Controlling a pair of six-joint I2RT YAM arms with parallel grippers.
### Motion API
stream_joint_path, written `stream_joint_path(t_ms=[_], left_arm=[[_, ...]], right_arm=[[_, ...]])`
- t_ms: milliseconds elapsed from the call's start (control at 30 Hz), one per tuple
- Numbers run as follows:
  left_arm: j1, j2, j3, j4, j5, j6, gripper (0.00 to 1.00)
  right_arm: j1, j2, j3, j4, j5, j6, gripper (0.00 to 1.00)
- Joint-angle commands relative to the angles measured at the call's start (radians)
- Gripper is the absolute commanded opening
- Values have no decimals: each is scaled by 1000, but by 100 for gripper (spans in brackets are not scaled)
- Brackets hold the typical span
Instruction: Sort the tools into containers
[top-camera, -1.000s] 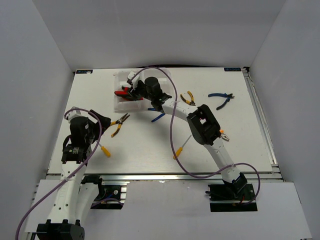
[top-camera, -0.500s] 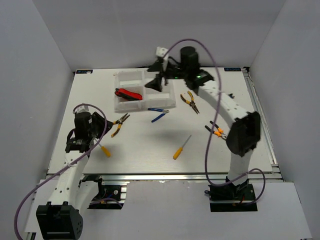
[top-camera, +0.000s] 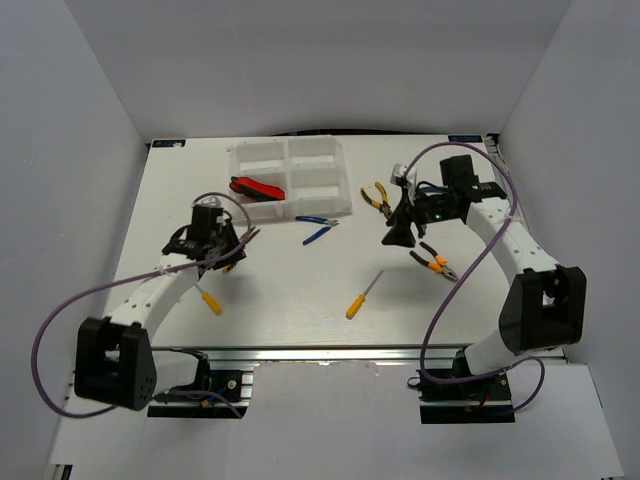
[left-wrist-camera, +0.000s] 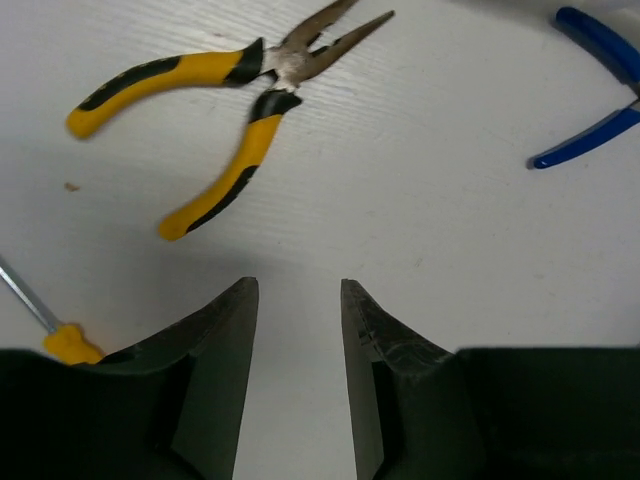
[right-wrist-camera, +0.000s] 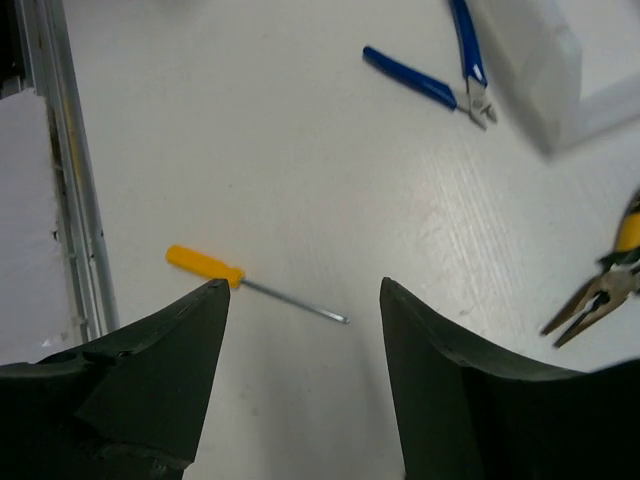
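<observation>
Now the right gripper (top-camera: 398, 236) has quit the organiser tray (top-camera: 346, 180), jaws wide and empty; red cutters (top-camera: 257, 188) lie inside; the left gripper (left-wrist-camera: 298, 290), gaping empty too, has advanced, probably for the needle-nose pliers (left-wrist-camera: 272, 80)

open table (top-camera: 280, 280) lies between the blue pliers (top-camera: 318, 229) and the middle screwdriver (top-camera: 363, 294).

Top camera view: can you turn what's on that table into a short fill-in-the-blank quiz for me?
1. The one tool already lying in the tray is black and ___.
2. The pliers nearest the tray's near edge have ___ handles.
3. The left gripper and right gripper are both open and hold ___.
4. The loose screwdrivers number ___.
Missing words: red; blue; nothing; two.
</observation>
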Motion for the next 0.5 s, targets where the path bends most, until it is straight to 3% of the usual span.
stream_joint_path(t_ms=[0,300,467], left_arm=[[-84,106,99,-23,-143,90,50],[-95,400,277,-86,-271,294,53],[-95,494,318,-61,-257,347,52]], right_arm=[[-30,-115,-47,-74,0,-69,69],[-91,-166,-120,-84,-15,-63,76],[-106,-171,-126,-88,-24,-70,76]])
